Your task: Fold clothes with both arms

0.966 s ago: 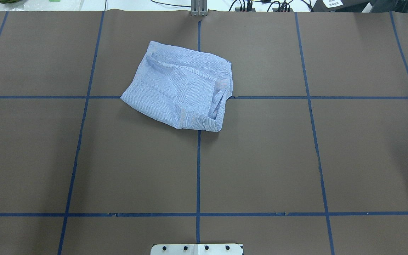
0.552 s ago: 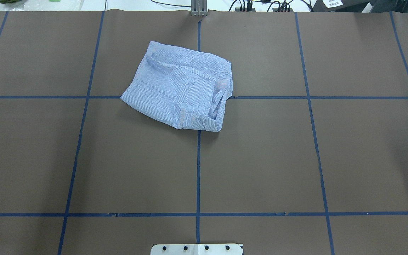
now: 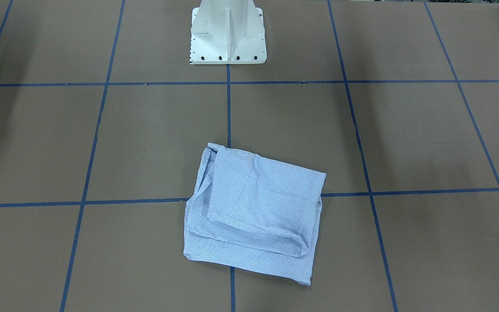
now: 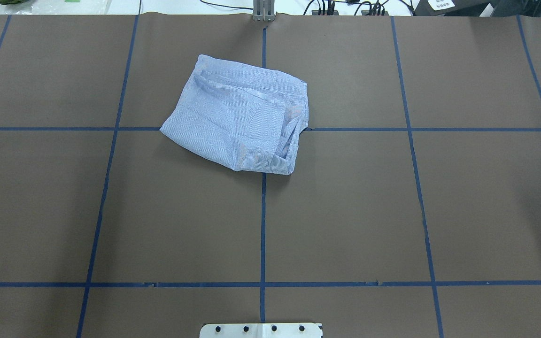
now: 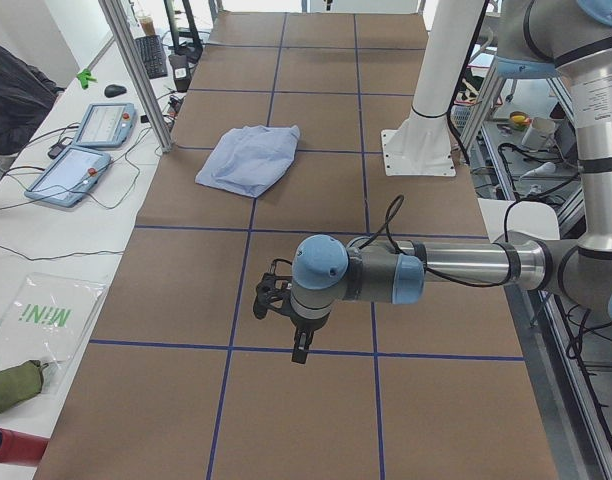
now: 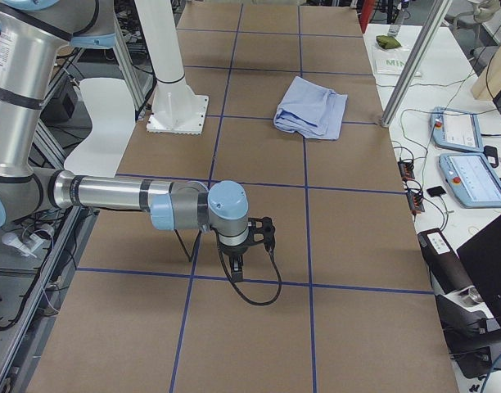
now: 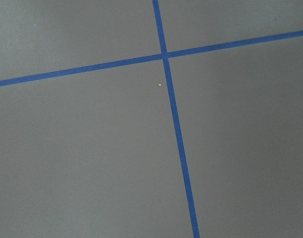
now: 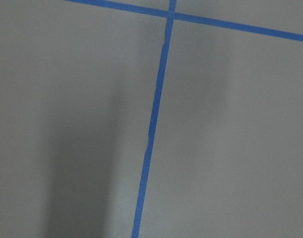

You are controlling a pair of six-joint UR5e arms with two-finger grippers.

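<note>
The light blue striped shirt [image 4: 237,119] lies folded into a rough square on the brown table, past the centre and away from the robot; it also shows in the front view [image 3: 254,216] and both side views [image 5: 248,158] [image 6: 310,106]. No gripper touches it. My left gripper [image 5: 298,350] hangs over bare table far from the shirt, and shows only in the left side view, so I cannot tell whether it is open or shut. My right gripper [image 6: 236,266] hangs likewise over the other end and shows only in the right side view; I cannot tell its state either. Both wrist views show only table and blue tape.
Blue tape lines [image 4: 262,225] divide the brown table cover into squares. The white pedestal base [image 3: 228,34] stands at the robot's edge. Two tablets [image 5: 86,150] and cables lie on the white side table beyond the far edge.
</note>
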